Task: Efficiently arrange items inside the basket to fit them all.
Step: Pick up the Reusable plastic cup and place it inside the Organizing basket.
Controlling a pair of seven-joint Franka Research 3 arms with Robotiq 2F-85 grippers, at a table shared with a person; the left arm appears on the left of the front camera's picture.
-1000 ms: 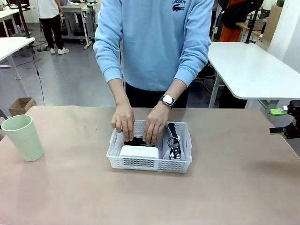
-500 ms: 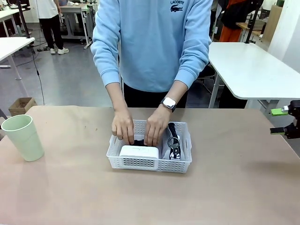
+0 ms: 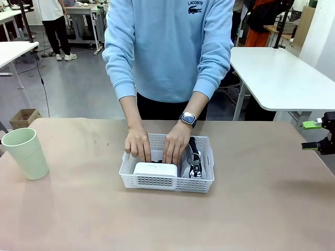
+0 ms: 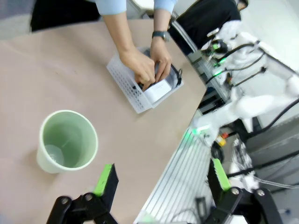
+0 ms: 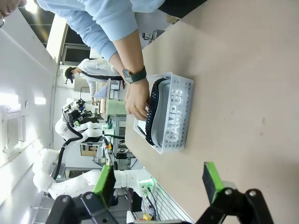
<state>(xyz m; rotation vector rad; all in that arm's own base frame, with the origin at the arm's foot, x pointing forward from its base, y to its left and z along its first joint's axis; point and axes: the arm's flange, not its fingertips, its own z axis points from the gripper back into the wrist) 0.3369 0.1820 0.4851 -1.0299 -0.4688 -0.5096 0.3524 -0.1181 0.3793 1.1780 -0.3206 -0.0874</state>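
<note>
The white basket point(image 3: 167, 182) sits mid-table with both of the person's hands point(image 3: 157, 145) pressed down inside it. A white block point(image 3: 155, 169) lies at its near side. A black item, likely the stapler, is almost hidden under the fingers. The grey case point(image 3: 193, 157) with black trim stands on edge along the basket's right wall, as the right wrist view shows of the case point(image 5: 161, 116) and basket point(image 5: 180, 112). The pale green cup point(image 3: 26, 152) stands upright at the table's left, close below my open left gripper point(image 4: 162, 177). My right gripper point(image 3: 310, 135) hovers open at the far right edge.
The left wrist view looks down on the cup point(image 4: 67, 140), the basket point(image 4: 126, 84) and the table's edge with a metal frame point(image 4: 182, 177) beside it. White tables point(image 3: 277, 73) stand behind the person. Bare tabletop lies between cup and basket.
The person's hands have pressed a little lower into the basket, and the black item under them shows less. Both grippers stay where they were.
</note>
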